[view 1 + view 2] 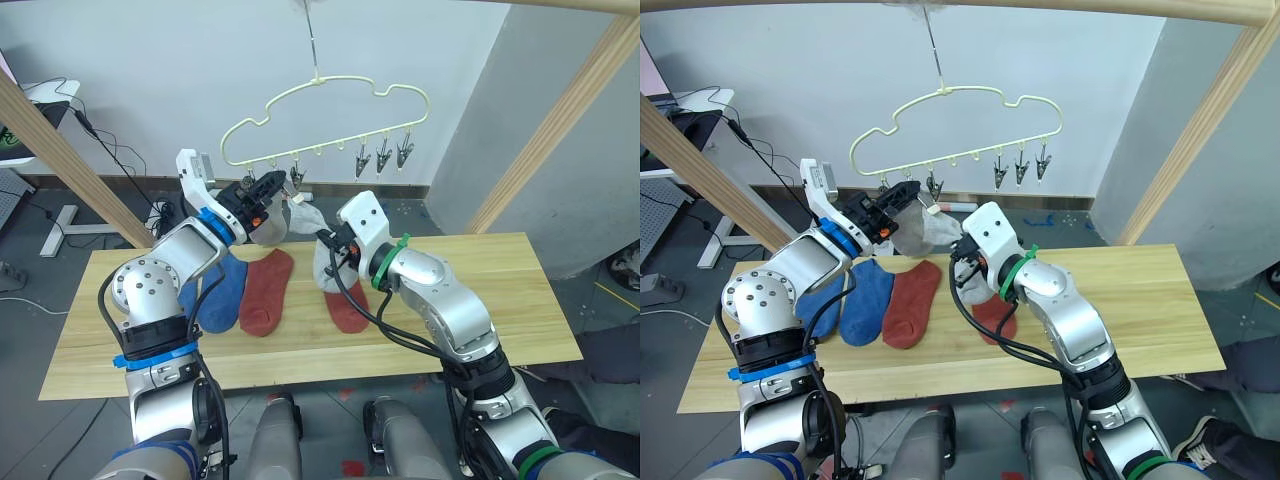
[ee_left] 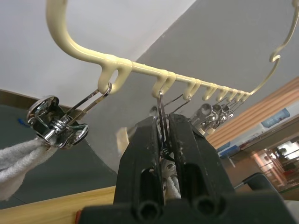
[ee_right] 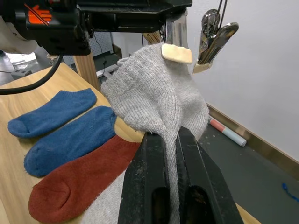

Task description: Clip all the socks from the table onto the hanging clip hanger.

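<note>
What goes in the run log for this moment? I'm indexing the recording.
left gripper: shut on clip | right gripper: shut on grey sock | clip hanger: hanging | table: blue, red socks

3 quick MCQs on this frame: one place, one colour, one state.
1. The blue socks lie:
A. on the table, on the robot's left of a rust-red sock
B. on the hanger
C. on the floor

2. The sock in the right gripper is:
A. blue
B. rust-red
C. grey

3. The left gripper is:
A. open above the table
B. shut on a clip
C. shut on a blue sock

Key: A, the blue socks lie flat on the table beside a rust-red sock; C, the right gripper pinches a grey sock; B, the left gripper squeezes a clip of the clip hanger.
</note>
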Available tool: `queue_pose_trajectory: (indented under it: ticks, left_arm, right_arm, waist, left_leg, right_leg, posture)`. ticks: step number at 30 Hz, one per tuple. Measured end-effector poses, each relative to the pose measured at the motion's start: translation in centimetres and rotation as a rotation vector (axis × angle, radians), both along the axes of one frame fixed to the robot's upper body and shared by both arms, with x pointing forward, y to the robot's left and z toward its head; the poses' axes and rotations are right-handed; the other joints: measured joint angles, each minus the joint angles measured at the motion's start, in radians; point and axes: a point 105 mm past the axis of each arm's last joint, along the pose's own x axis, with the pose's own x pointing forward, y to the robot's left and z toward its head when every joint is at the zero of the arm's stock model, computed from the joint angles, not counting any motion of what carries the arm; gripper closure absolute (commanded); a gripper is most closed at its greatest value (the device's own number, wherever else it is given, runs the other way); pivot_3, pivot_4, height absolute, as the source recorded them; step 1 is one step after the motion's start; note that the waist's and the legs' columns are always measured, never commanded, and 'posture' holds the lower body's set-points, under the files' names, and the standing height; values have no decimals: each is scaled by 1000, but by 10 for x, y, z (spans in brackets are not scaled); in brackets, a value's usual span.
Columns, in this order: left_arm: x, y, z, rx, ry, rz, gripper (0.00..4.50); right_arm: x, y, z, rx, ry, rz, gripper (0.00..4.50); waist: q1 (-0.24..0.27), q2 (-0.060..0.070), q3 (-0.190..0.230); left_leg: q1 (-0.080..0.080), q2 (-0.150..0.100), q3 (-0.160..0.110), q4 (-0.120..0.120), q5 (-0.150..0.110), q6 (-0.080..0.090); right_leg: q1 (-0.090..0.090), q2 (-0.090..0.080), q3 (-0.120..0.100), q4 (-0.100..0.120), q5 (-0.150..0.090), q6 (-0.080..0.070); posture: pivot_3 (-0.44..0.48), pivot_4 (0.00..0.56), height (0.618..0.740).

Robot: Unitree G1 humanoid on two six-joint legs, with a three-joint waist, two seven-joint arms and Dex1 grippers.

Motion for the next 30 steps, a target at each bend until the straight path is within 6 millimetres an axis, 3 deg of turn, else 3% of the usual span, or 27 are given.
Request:
queue_pose_trajectory:
  ticks: [10, 13, 16, 26, 27, 30]
  left_arm:
    - [-1, 1, -2, 3, 1, -3, 13]
    - [-4, 2, -1, 21, -5, 0, 13]
    - [-12, 7, -2, 61, -11, 12, 0]
    - [-25, 19, -8, 151, -1, 40, 0]
    - [-25, 18, -8, 153, 0, 39, 0]
    - [-25, 16, -10, 167, 0, 35, 0]
  right_arm:
    - [0, 1, 0, 7, -6, 4, 4500]
    - [1, 2, -1, 13, 3, 5, 4500]
    - [0, 8, -2, 62, 43, 28, 3711]
    - [-12, 22, -1, 162, 149, 140, 243]
    - [-12, 21, -3, 160, 154, 139, 57]
    - [-10, 13, -12, 138, 170, 118, 57]
  waist:
    - [1, 0, 0]
    - [0, 0, 0]
    - [-1, 0, 0]
    - [3, 0, 0]
    - [3, 0, 0]
    - [5, 0, 0]
  left_leg:
    - [0, 0, 0, 0, 0, 0]
    - [0, 0, 0, 0, 0, 0]
    - [0, 0, 0, 0, 0, 0]
    - [0, 0, -1, 0, 0, 0]
    - [0, 0, 0, 0, 0, 0]
    - [0, 0, 0, 0, 0, 0]
  right_leg:
    - [0, 0, 0, 0, 0, 0]
    - [0, 0, 0, 0, 0, 0]
    - [-1, 0, 0, 1, 0, 0]
    - [0, 0, 0, 1, 0, 0]
    - [0, 0, 0, 1, 0, 0]
    - [0, 0, 0, 1, 0, 0]
  posture:
    - [31, 262, 740]
    - [31, 262, 740]
    - [35, 259, 740]
    - [52, 253, 740]
    - [52, 253, 740]
    - [52, 253, 740]
